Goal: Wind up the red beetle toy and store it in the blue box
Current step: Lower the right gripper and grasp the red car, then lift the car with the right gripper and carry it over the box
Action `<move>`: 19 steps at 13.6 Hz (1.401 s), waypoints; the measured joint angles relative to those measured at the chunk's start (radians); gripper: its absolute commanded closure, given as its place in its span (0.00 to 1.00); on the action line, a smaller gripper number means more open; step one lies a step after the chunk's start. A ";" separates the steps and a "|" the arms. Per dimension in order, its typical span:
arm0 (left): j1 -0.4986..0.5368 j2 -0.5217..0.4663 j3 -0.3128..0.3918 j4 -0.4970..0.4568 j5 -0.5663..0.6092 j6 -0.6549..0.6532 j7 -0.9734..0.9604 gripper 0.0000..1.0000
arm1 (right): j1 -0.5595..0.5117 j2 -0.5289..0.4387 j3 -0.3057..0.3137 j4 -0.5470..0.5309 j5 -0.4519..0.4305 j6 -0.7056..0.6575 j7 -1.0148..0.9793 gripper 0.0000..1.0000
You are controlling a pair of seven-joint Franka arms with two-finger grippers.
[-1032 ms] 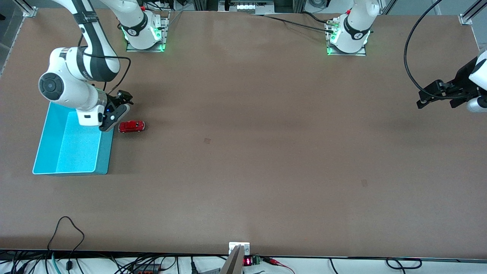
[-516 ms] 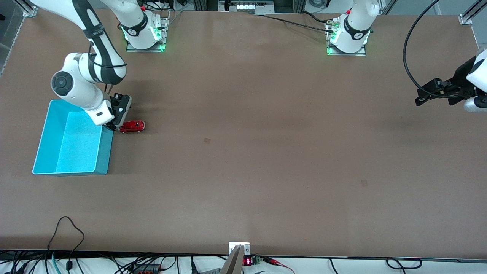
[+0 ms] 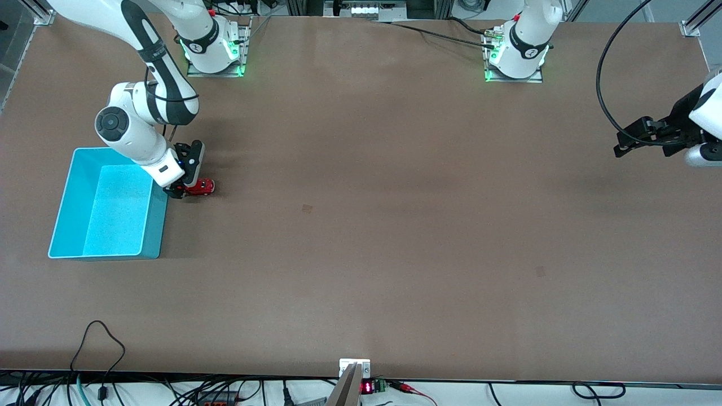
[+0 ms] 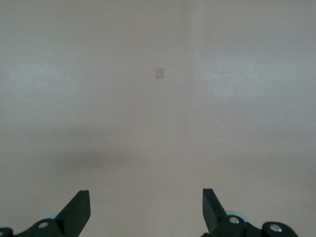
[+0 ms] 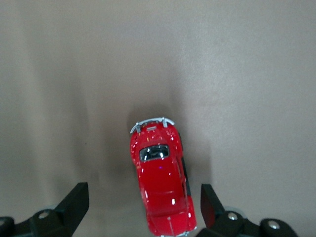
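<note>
The red beetle toy (image 3: 203, 187) stands on the table beside the blue box (image 3: 158, 225), on the box's side toward the left arm's end. My right gripper (image 3: 186, 181) is open and low over the toy. In the right wrist view the toy (image 5: 163, 187) lies between the open fingers, closer to one fingertip (image 5: 210, 202) and touching neither; my right gripper (image 5: 143, 197) holds nothing. The box has nothing in it. My left gripper (image 3: 623, 144) waits open over the left arm's end of the table, and in the left wrist view (image 4: 145, 200) it is empty over bare table.
A small dark mark (image 3: 307, 208) is on the tabletop near the middle, and another mark (image 3: 540, 271) is nearer the front camera. Cables (image 3: 101, 338) lie along the table edge nearest the front camera.
My right gripper has come down and turned over the toy, and now straddles it. The toy and box have not moved. The left arm has barely shifted.
</note>
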 measured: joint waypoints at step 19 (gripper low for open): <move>0.000 0.016 0.000 0.000 0.000 0.036 0.000 0.00 | -0.002 0.033 0.127 0.157 -0.011 -0.097 0.227 1.00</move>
